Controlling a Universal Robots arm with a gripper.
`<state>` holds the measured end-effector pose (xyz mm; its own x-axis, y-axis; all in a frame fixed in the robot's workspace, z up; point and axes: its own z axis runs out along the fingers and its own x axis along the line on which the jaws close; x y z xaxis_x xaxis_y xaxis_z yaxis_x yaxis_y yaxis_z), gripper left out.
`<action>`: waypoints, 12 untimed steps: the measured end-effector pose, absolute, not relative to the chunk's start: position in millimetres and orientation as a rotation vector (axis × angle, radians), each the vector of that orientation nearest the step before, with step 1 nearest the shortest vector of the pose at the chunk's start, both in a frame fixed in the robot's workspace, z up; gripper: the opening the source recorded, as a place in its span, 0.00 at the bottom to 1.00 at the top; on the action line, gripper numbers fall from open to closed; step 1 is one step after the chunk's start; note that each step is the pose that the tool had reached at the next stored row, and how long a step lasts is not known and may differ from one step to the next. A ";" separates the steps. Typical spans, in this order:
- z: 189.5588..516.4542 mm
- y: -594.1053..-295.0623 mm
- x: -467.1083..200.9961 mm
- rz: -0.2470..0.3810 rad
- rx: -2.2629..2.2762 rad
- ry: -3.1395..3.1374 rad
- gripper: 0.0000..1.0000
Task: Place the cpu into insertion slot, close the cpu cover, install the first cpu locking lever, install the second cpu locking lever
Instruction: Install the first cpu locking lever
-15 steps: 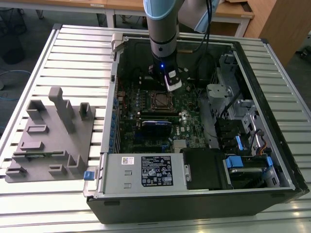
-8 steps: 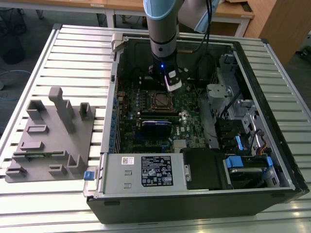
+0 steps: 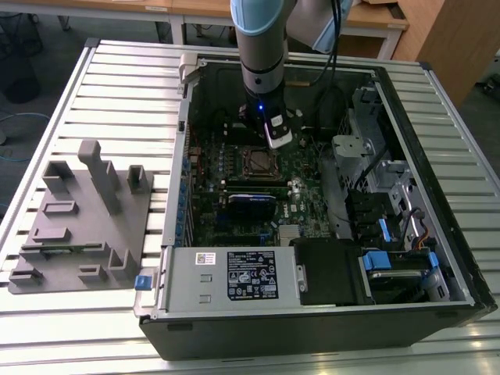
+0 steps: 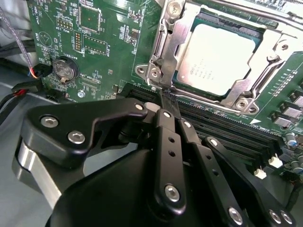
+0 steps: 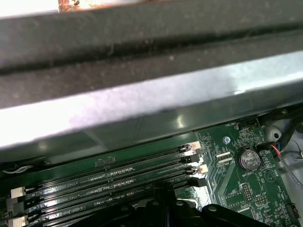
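- Exterior view first: my arm reaches down into the open computer case [image 3: 437,258], which lies on its side on the slatted bench [image 3: 101,86], and my fingers [image 3: 269,142] hang just above the green motherboard [image 3: 301,187], right beside the insertion slot [image 3: 257,162].
- Second wrist view: my fingers [image 4: 165,94] are drawn together to a narrow point, tips all but touching, and they press against a thin metal lever [image 4: 158,85] at the edge of the socket; I cannot tell whether the lever is truly pinched between them.
- The cpu [image 4: 218,57] lies flat in the insertion slot [image 4: 173,42], its pale silver face up.
- The cpu cover [image 4: 270,71] lies down over the cpu, its metal frame ringing the chip and the face showing through the window.
- Long black memory slots [image 4: 227,130] run just beside the socket, between it and my fingers' linkage; in the first wrist view the same slots [image 5: 109,182] lie under a grey case wall [image 5: 142,104].
- A round coin battery [image 4: 65,69] sits on the motherboard, well apart from the socket.
- A grey fixture block [image 3: 82,219] rests on the bench beside the case.
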<state>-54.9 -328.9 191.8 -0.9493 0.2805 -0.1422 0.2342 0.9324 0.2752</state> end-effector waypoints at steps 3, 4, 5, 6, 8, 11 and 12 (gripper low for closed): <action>191.8 -329.4 -54.9 0.384 0.391 2.911 0.10; 191.8 -329.5 -54.9 0.383 0.391 2.911 0.10; 191.8 -329.6 -54.9 0.383 0.391 2.911 0.10; 191.9 -329.6 -54.9 0.383 0.391 2.911 0.10; 193.0 -329.7 -55.0 0.383 0.391 2.911 0.10; 195.3 -329.6 -54.9 0.384 0.391 2.911 0.10; 195.4 -329.6 -54.9 0.384 0.391 2.911 0.10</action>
